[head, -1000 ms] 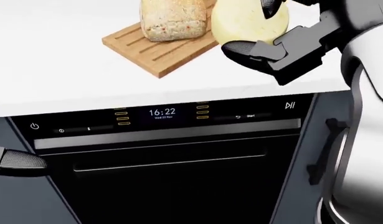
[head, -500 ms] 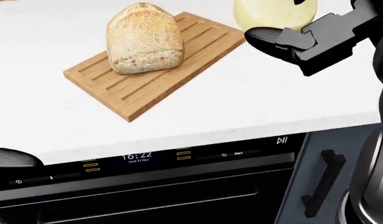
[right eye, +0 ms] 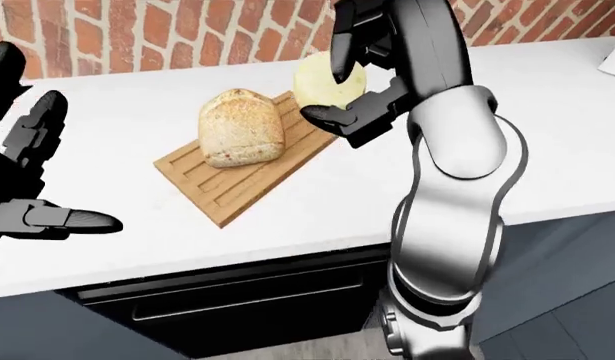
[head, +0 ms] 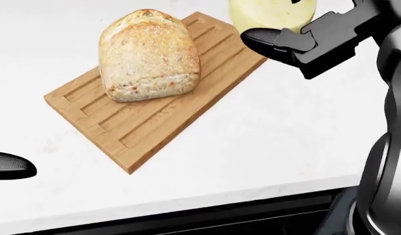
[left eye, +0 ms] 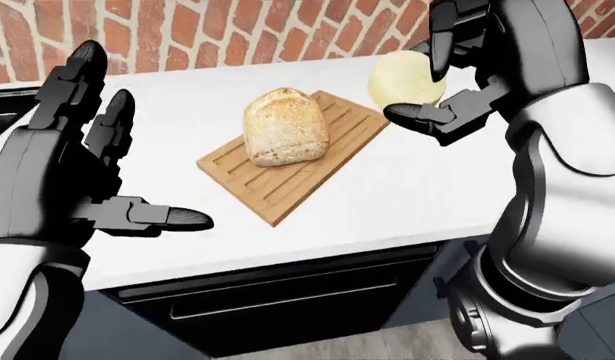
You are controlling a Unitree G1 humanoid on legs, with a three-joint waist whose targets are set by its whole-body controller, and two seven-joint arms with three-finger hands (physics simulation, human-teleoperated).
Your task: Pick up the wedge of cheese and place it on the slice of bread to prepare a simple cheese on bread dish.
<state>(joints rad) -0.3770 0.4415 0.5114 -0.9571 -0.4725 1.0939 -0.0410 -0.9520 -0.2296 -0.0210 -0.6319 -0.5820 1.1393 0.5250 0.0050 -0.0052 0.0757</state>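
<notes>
A seeded slice of bread (head: pixel 149 55) stands on a wooden cutting board (head: pixel 148 117) on the white counter. The pale yellow cheese (left eye: pixel 405 79) hangs above the board's right end, with my right hand (left eye: pixel 432 90) shut on it: thumb under it, fingers over its top. In the head view the cheese (head: pixel 271 13) is cut off by the top edge. My left hand (left eye: pixel 112 172) stays open at the left, over the counter edge, with nothing in it.
A red brick wall (left eye: pixel 237 30) runs behind the white counter (left eye: pixel 407 195). A dark oven front (left eye: pixel 287 300) sits below the counter edge. My right arm (right eye: pixel 447 195) fills the right side of the eye views.
The head camera has tilted up: the oven panel has dropped out of view and the board and bread appear larger. My right hand with the cheese has shifted slightly left toward the board.
</notes>
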